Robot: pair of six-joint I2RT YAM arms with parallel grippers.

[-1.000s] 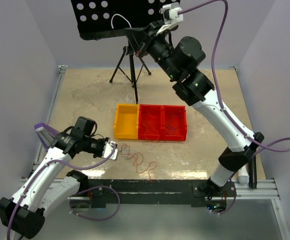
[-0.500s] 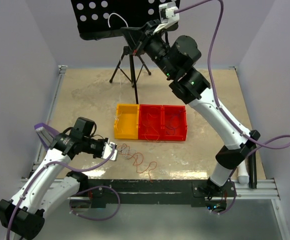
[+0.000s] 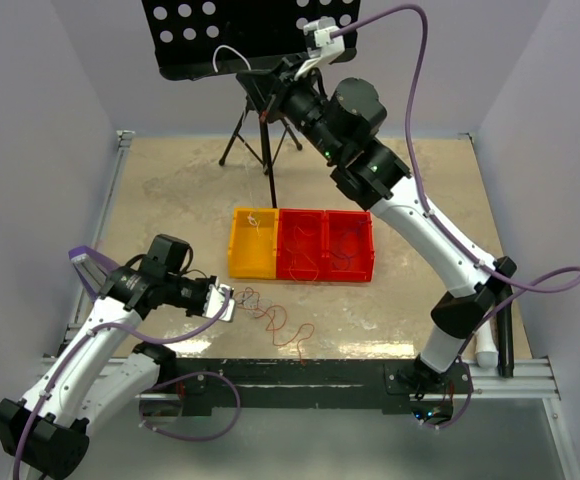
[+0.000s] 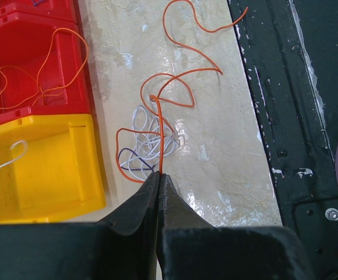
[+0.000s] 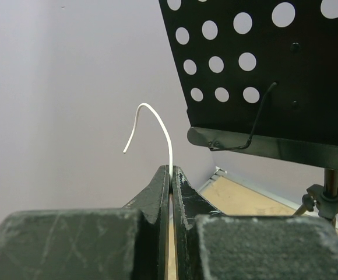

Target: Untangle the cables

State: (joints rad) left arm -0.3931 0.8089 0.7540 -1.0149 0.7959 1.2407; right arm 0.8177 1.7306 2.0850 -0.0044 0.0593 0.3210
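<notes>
Left claw (image 4: 159,177): jaws pressed together, pinching one orange wire (image 4: 161,131) right at the tips. The rest of the cables (image 4: 148,143) (white, purple, more orange) sit in a loose knot on the worktop (image 4: 215,146) just ahead of that claw. The pinched strand runs straight through the knot and loops on beyond it. Low grip at the knot's near edge looks deliberate: it anchors the pile so one strand can be drawn without dragging everything.

Right claw (image 5: 171,170): up high, well apart from the pile, jaws closed on a single white wire (image 5: 169,149). Its short free end arcs up and over past the tips. A long length hangs below the claw. Black perforated stand (image 5: 262,52) is just beside and above it. My read: held that high so the strand hangs free of the tangle and down into the yellow bin.

Bins lie ahead of the left claw, off to its left. Yellow bin (image 4: 96,175) is nearest, with the white strand's lower end inside. Red bins (image 4: 81,70) are beyond it, holding orange strands. Looks like colour sorting, partway done, with a handful of wires in the knot.

Next call: the white one likely goes to yellow. Risks: thin wire on a tip-only grip could slip, and pulling the orange may snag the purple loop beside it.
</notes>
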